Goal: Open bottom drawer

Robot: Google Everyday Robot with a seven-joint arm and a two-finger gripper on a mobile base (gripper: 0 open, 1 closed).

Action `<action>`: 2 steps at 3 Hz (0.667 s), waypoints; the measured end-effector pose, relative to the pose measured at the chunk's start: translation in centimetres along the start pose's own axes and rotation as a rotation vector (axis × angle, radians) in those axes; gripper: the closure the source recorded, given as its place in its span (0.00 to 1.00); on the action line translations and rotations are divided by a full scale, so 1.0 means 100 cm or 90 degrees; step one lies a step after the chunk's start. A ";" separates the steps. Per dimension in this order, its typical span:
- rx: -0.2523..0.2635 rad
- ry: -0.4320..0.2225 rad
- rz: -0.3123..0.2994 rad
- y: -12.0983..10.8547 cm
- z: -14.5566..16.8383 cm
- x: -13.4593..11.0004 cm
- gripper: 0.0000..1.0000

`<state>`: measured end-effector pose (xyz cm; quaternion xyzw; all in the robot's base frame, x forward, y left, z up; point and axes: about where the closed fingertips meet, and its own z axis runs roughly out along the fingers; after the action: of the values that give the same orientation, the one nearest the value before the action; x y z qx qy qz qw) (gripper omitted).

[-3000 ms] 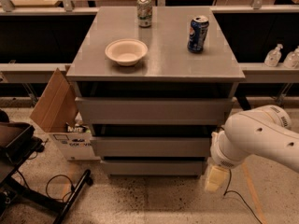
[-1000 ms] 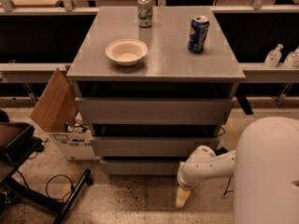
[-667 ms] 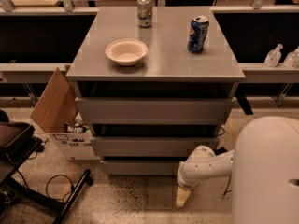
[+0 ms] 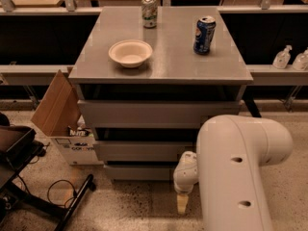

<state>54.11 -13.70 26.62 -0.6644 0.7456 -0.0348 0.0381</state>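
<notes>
Beside the crosswise, front-facing bottom drawer [image 4: 139,172], the tool [image 4: 181,205] points floorward.

There are three grey drawers [image 4: 159,113] counting the bottom drawer [image 4: 139,171], two cans [image 4: 149,11] [image 4: 204,34], one bowl [image 4: 130,53], one cardboard box [image 4: 57,110], two bottles [image 4: 282,57] [image 4: 301,60], and one gripper [image 4: 182,203] near the floor beside that drawer.

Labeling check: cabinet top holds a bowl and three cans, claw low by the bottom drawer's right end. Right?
No. The camera view shows two cans, not three: a green-and-white can and a blue can, with the bowl on the cabinet top. The claw is low by the bottom drawer's right end, as said.
</notes>
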 end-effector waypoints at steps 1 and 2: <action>0.003 0.032 -0.035 -0.017 0.033 0.001 0.00; 0.018 0.039 -0.050 -0.039 0.050 0.006 0.00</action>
<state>58.39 -14.75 22.04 -0.6912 0.7192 -0.0669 0.0233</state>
